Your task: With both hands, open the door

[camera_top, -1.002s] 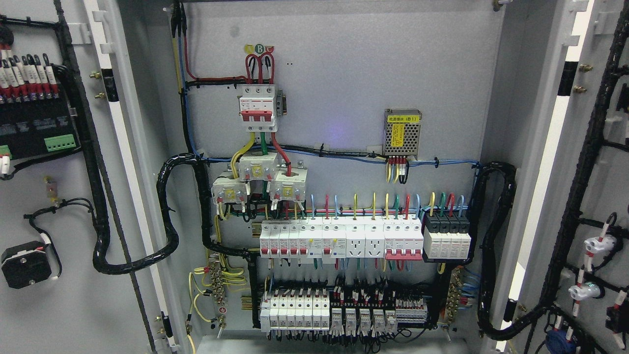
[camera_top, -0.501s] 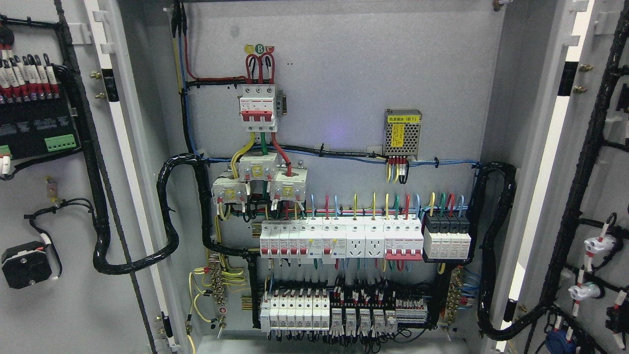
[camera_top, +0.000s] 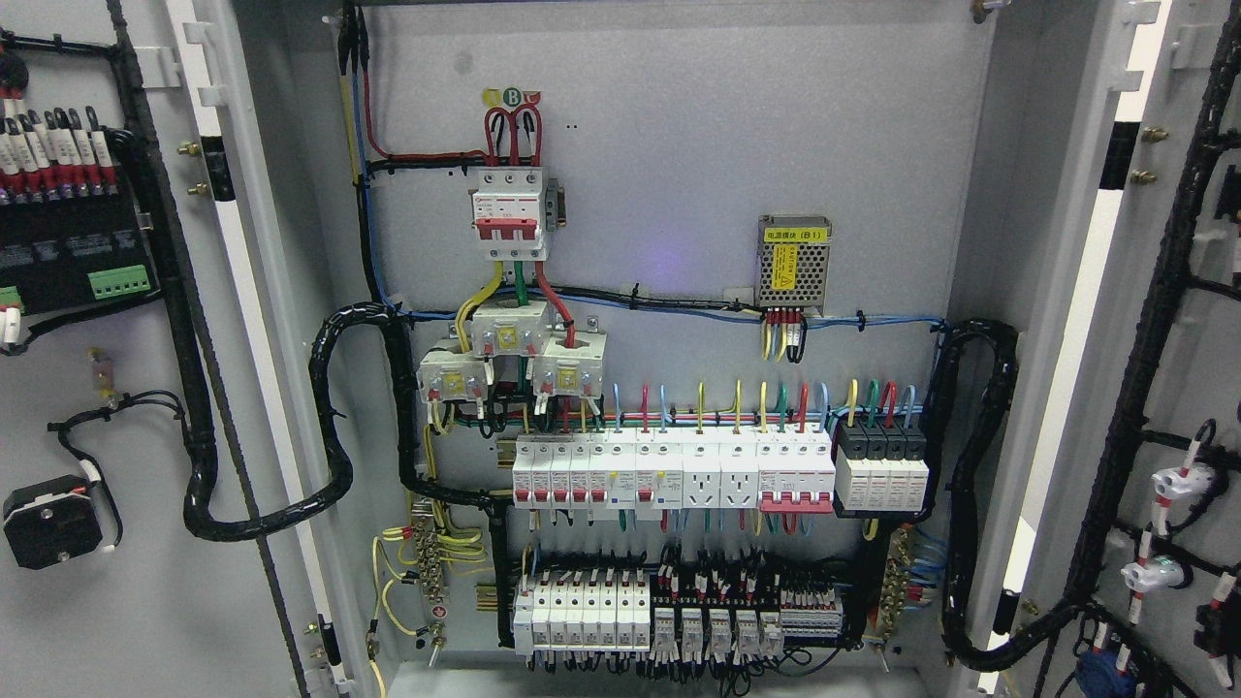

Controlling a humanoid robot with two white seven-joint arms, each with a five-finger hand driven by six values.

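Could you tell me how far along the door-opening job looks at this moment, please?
Done, it seems: the left door and the right door both stand swung wide, their inner faces and wiring showing, and the cabinet interior with its breaker row is fully exposed. In hand: nothing, since neither hand is in view. Left: apparently nothing more to open.

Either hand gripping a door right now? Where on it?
Cannot be told: neither hand shows in the head view. Both grey metal cabinet doors, left and right, stand swung open, with no hand on them in view.
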